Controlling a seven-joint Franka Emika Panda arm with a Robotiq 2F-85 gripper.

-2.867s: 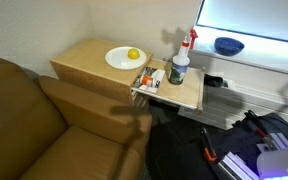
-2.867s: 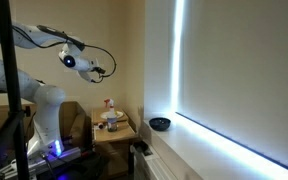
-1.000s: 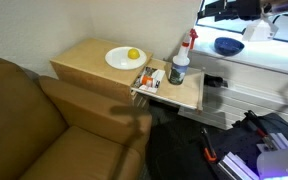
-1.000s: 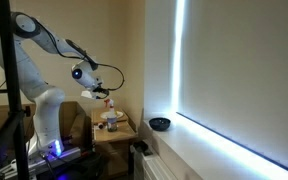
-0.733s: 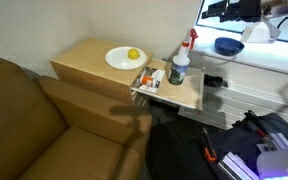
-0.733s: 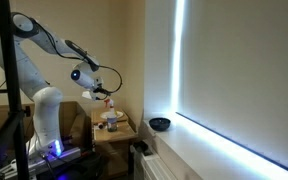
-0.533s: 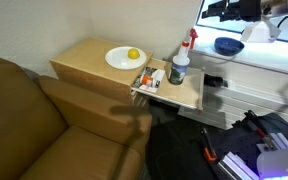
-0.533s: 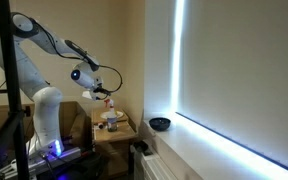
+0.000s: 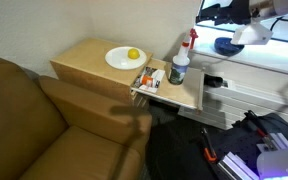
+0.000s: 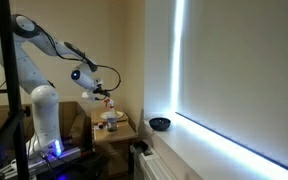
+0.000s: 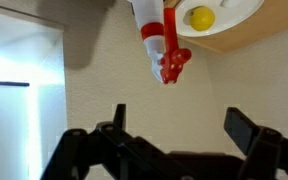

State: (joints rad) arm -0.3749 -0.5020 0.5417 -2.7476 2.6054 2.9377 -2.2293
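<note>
My end effector [image 11: 174, 128] hangs spread apart near the spray bottle [image 11: 160, 40]. A careless approach could topple it off the desk [image 11: 272, 36].

In an exterior view the camera sits close and high, looking steeply down on the table [image 9: 84, 58] and couch [image 9: 24, 110]. In an exterior view it stands far back and low, facing along the window wall toward the arm [image 10: 44, 40]. The wrist view looks past the gripper [image 11: 177, 120] from near, upside down, at the bottle [image 11: 162, 40] and plate [image 11: 229, 12]. All three share these, and both exterior views share the bowl [image 9: 228, 46].
</note>
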